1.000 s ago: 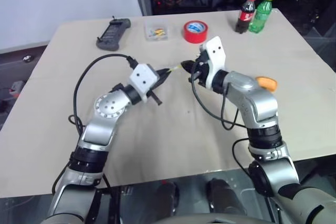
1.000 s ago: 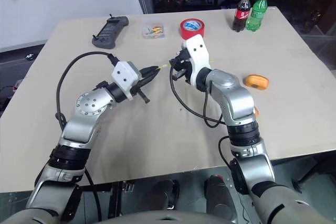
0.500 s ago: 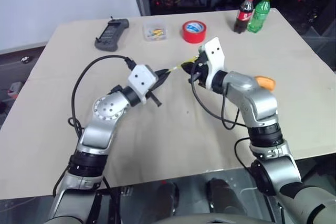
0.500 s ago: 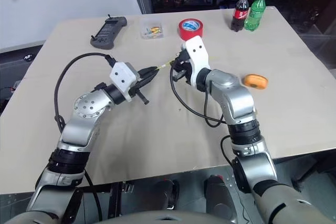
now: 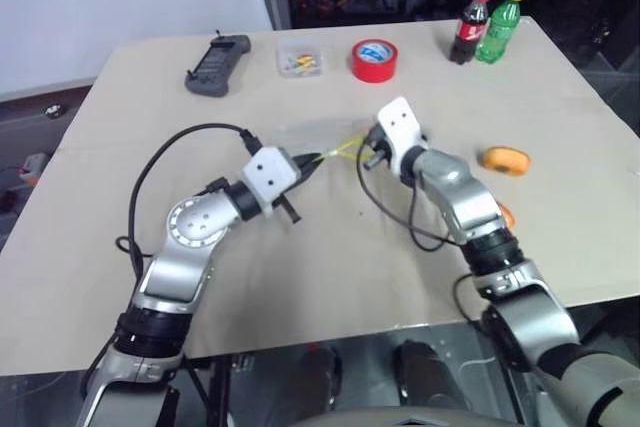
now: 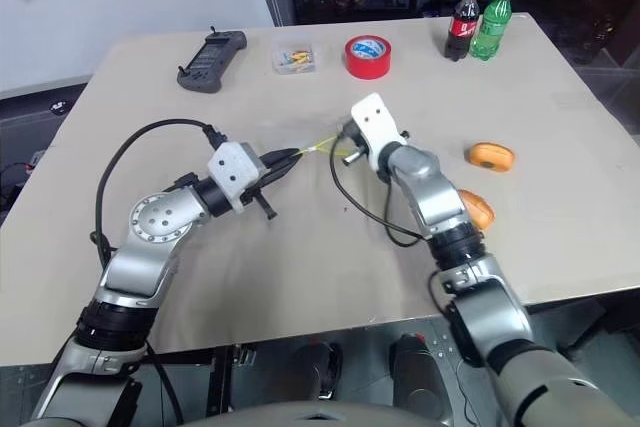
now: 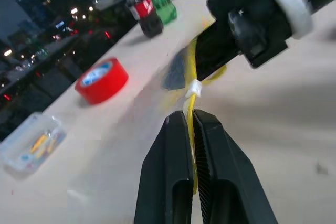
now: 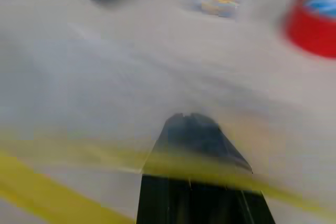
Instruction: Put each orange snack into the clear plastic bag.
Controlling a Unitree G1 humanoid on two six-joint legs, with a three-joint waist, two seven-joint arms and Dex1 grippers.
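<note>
Two orange snacks lie on the table [image 6: 300, 277], well off to the right-hand side of both sets of jaws: the smooth light orange snack [image 6: 490, 156] sits out beyond the right gripper [image 6: 347, 145], toward the table's right edge, and the darker speckled snack [image 6: 478, 210] rests close against the right forearm, nearer the robot. The clear plastic bag [image 5: 310, 139] is stretched in the air between the two grippers, its yellow strip [image 7: 192, 103] forking near the left jaws into two strands that spread open around the right gripper, with the faint transparent sheet spreading away from the strip toward the far side of the table. The left gripper [image 7: 190, 124] has its black fingers pressed nearly together, the yellow strip pinched in the thin slit between them. The right gripper is fully closed on nothing, its fingers in the bag's mouth between the two strands of the same strip, which crosses just in front of its fingertips in the right wrist view. The two grippers point toward each other, near but not touching. Beyond the jaws, toward the far edge of the table, stand a red tape roll [image 6: 369, 56], a small clear box [image 6: 295, 57] with yellow bits and a black handheld device [image 6: 211, 47]; a cola bottle [image 6: 461, 23] and a green bottle [image 6: 490, 20] stand side by side at the far right corner.
</note>
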